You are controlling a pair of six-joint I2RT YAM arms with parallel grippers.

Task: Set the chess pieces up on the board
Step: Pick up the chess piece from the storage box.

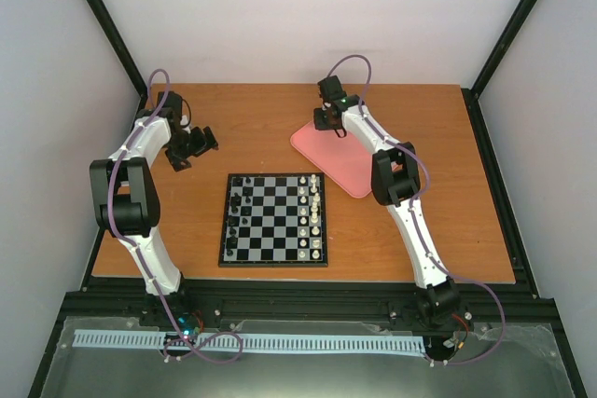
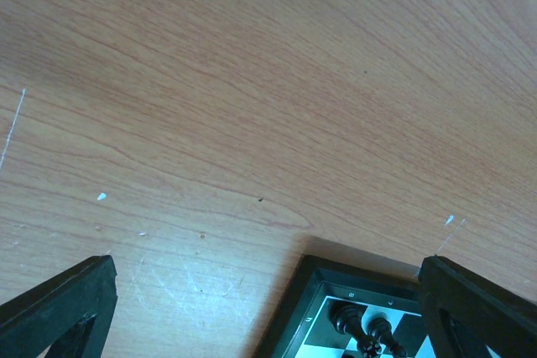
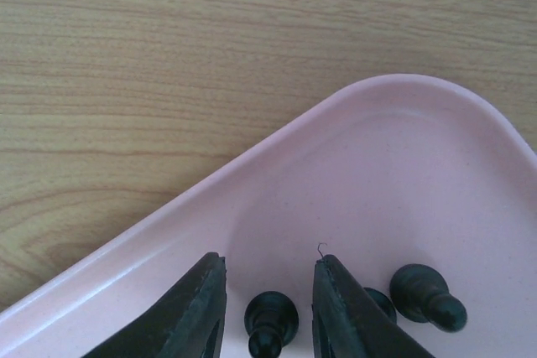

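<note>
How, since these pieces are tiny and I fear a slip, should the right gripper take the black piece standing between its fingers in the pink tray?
Pinch the black piece across its rounder, wider end, coming straight down. It appears to stand upright in the pink tray, between the fingers of the right gripper, so both flanks are free.

Left fingers (image 2: 59, 312) wide; right fingers (image 3: 195, 312) seemingly part-open.
</note>
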